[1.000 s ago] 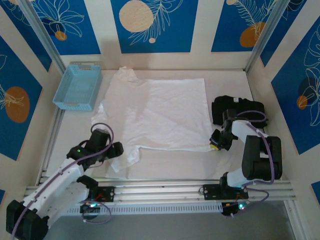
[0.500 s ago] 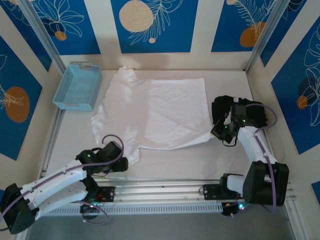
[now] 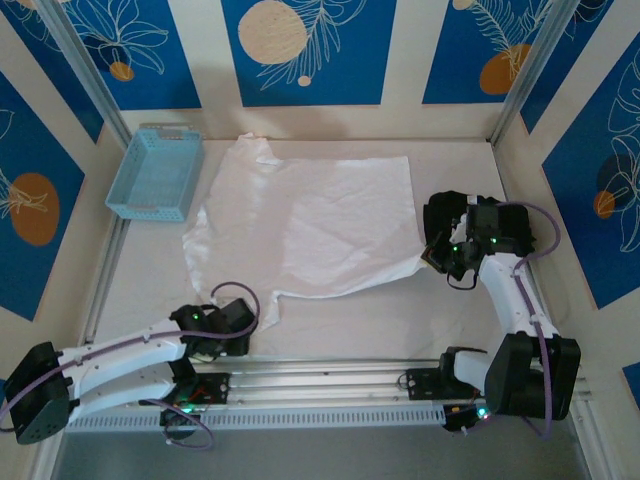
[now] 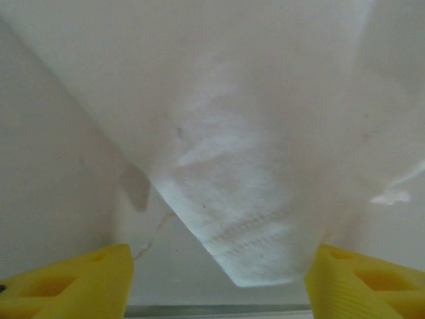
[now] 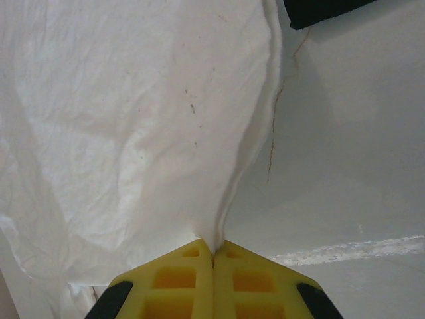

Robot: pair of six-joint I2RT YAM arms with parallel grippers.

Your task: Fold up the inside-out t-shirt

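now: white t-shirt lying spread flat, just right of blue basket. right gripper pinching shirt's edge far right of basket, pads pressing together on cloth. left gripper sitting nearside of basket, fingers standing apart, straddling sleeve hem.

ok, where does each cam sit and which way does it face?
Top external: above and behind, looking down on both arms.
Left wrist: low, facing the t-shirt sleeve inside the open left gripper.
Right wrist: looks down past the right gripper, shut on the t-shirt.
Shared: t-shirt, all three; black garment, top and right.
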